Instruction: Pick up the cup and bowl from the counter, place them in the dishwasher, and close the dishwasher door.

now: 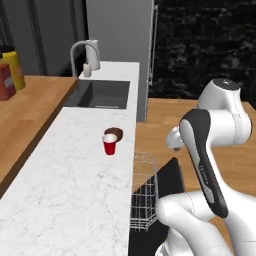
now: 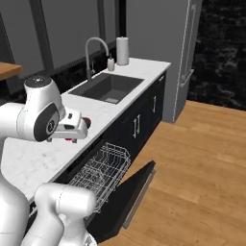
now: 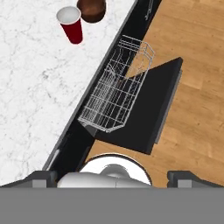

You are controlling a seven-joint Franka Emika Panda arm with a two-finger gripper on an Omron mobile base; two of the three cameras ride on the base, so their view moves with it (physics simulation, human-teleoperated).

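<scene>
White wire rack juts out beside cup and bowl.

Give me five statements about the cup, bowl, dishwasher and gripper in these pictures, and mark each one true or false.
1. The cup stands upright on the counter. True.
2. The bowl lies in the wire rack. False: it sits on the counter, right beside the cup.
3. The dishwasher door is shut. False: it hangs open, with the rack pulled out.
4. The gripper is open and holds nothing. True.
5. The cup is blue. False: it is red with a white inside.
</scene>
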